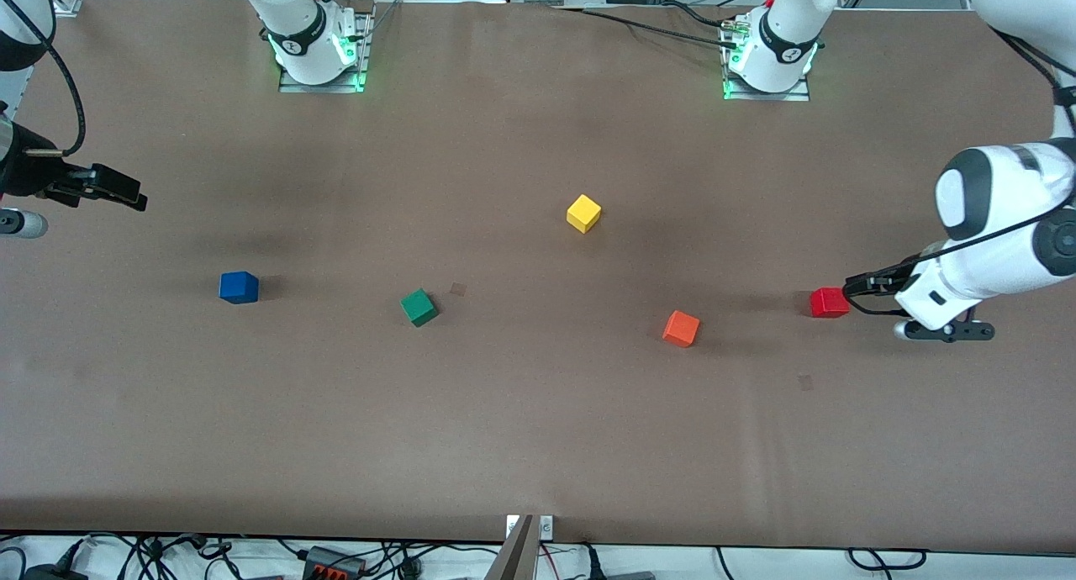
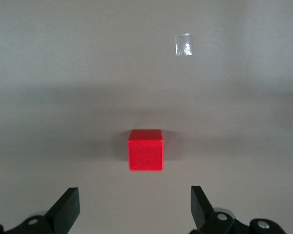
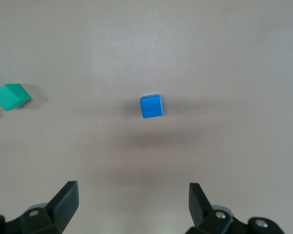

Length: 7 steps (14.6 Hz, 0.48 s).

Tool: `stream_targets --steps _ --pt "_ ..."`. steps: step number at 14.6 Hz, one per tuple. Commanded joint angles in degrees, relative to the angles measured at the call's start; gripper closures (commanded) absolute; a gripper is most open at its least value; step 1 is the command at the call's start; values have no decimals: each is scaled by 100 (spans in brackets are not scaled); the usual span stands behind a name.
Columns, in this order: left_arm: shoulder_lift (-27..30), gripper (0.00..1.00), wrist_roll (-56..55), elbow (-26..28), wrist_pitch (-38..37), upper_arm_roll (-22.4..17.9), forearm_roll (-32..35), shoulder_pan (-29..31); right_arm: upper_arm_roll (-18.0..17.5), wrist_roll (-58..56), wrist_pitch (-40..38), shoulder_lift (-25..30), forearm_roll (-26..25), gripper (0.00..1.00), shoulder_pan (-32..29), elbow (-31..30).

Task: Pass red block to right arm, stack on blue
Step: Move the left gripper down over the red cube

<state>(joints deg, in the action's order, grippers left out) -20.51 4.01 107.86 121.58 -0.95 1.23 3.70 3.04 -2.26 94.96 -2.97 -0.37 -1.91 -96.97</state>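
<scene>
Orange cube (image 1: 681, 328) lay nearest the front camera, toward the left arm's end of the table (image 1: 538, 445). Red block (image 1: 829, 302) sat flat on the table a little farther from the camera, beside the orange cube and closer still to the left arm's end. Green cube (image 1: 419, 307) and blue cube (image 1: 239, 287) lay at about the same depth toward the right arm's end, well apart from each other. Yellow cube (image 1: 583, 213) was farthest from the camera, near mid-table.

Left tool (image 2: 135, 207) hung well above the table near the red block (image 2: 145, 149), fingers spread wide and holding nothing. In the left wrist view the block sat centred ahead of the gap and clear of both fingertips (image 2: 68, 202), not yet between them. In the front view the fingers stuck out from the wrist toward the red block.

Right tool (image 3: 133, 202) waited high over the table edge at its own end, fingers apart and empty, the blue cube (image 3: 151, 106) in sight well ahead.

Judgement on handling: the red block looked small, rigid and light, with flat matte faces that should grip well and not break. Best hold seemed to be two parallel side faces, low on the block, leaving the upper part free for the right tool to take at handover.
</scene>
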Motion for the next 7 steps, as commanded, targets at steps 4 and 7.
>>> stream_targets --steps 4,7 --pt "-216 0 504 1176 2096 16 -53 131 -22 50 -65 112 -86 0 -2 -59" --pt "-234 0 521 1203 2124 25 -53 140 -22 50 -65 103 -86 0 -2 -59"
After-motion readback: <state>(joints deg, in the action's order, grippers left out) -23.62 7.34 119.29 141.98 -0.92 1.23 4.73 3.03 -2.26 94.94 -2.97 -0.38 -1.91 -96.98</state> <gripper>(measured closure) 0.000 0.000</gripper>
